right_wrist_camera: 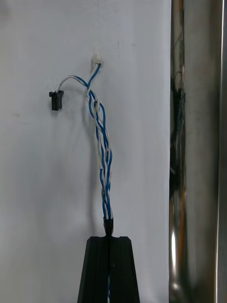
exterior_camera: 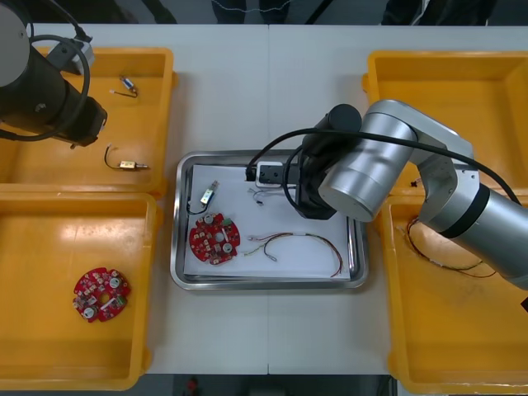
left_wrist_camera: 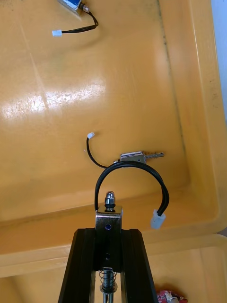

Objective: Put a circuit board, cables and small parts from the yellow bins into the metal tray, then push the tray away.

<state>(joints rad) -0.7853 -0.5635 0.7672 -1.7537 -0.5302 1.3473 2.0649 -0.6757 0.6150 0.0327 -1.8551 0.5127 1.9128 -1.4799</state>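
Observation:
My right gripper [right_wrist_camera: 109,239] is shut on a twisted blue and white cable [right_wrist_camera: 100,142]. The cable runs out from the fingertips over the white floor of the metal tray [exterior_camera: 183,276], close to its shiny wall [right_wrist_camera: 198,142]. In the tray lie a round red circuit board [exterior_camera: 214,238], a small metal part [exterior_camera: 206,195] and a red and yellow cable [exterior_camera: 299,244]. My left gripper [left_wrist_camera: 109,232] hangs over the far left yellow bin [left_wrist_camera: 56,118], shut on a small metal part [left_wrist_camera: 109,215] with a looped black cable [left_wrist_camera: 137,168].
The far left bin [exterior_camera: 153,91] holds two more small metal parts [exterior_camera: 128,85] [exterior_camera: 129,165]. A second red circuit board [exterior_camera: 101,294] lies in the near left bin [exterior_camera: 49,239]. The near right bin [exterior_camera: 445,346] holds thin cables [exterior_camera: 441,260]. The far right bin [exterior_camera: 445,91] stands behind it.

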